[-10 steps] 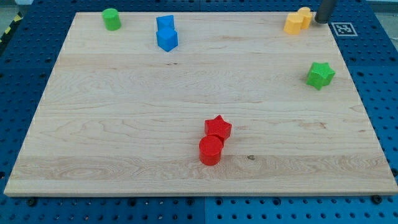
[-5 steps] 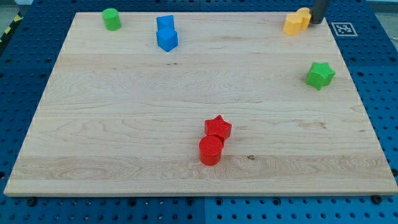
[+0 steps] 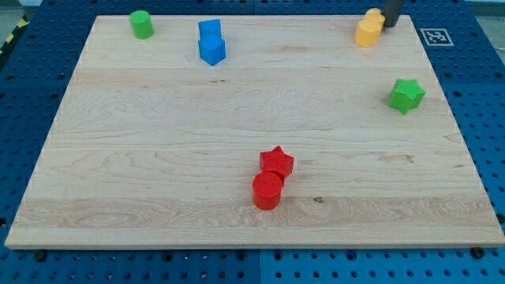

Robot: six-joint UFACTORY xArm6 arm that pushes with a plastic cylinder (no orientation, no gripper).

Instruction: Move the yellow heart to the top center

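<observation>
Two yellow blocks sit touching at the board's top right: a larger one (image 3: 367, 33) in front and a smaller one (image 3: 375, 16) behind it. Their shapes are too small to make out, so I cannot tell which is the heart. My tip (image 3: 390, 24) is the lower end of the dark rod at the view's top edge. It stands right against the right side of the smaller yellow block.
A green cylinder (image 3: 141, 24) sits at top left. Two blue blocks (image 3: 211, 49) stand touching at top centre-left. A green star (image 3: 405, 95) is at the right edge. A red star (image 3: 276, 162) and a red cylinder (image 3: 267, 190) touch at bottom centre. A white marker tag (image 3: 435, 36) lies off the board.
My tip has moved left along the top edge, onto the yellow blocks. Both yellow blocks have shifted slightly to the left.
</observation>
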